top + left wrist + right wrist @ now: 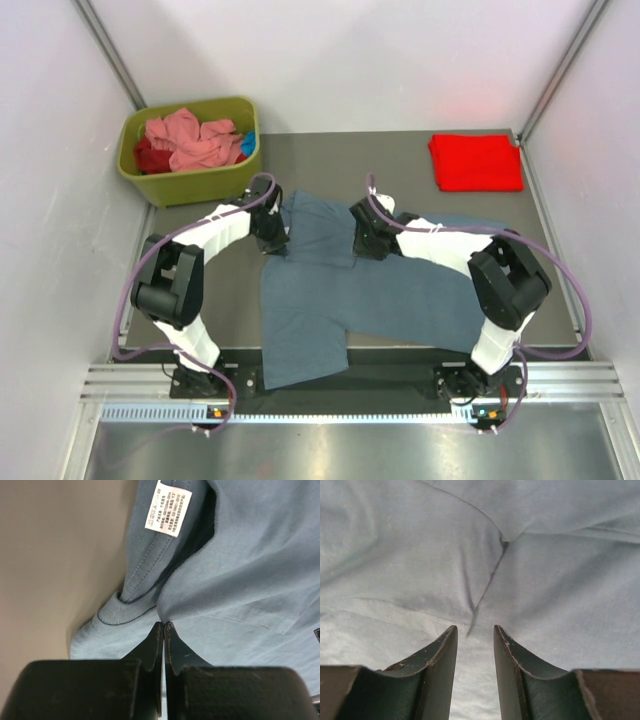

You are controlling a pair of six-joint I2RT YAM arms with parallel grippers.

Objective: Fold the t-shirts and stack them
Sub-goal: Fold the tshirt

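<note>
A slate blue-grey t-shirt (340,300) lies spread across the middle of the table, its upper part folded down over itself. My left gripper (272,238) sits at the shirt's left upper edge. In the left wrist view the left gripper (164,625) is shut, with a fold of the shirt (240,570) pinched at its tips, near the collar and the white neck label (168,511). My right gripper (362,240) is over the folded flap. The right gripper (475,630) stands open just above the cloth (545,580), nothing between its fingers. A folded bright red t-shirt (476,162) lies at the back right.
An olive-green bin (190,182) at the back left holds crumpled salmon pink and dark red t-shirts (190,140). The blue-grey shirt's lower left corner hangs over the table's near edge (300,365). White walls close in the table on three sides.
</note>
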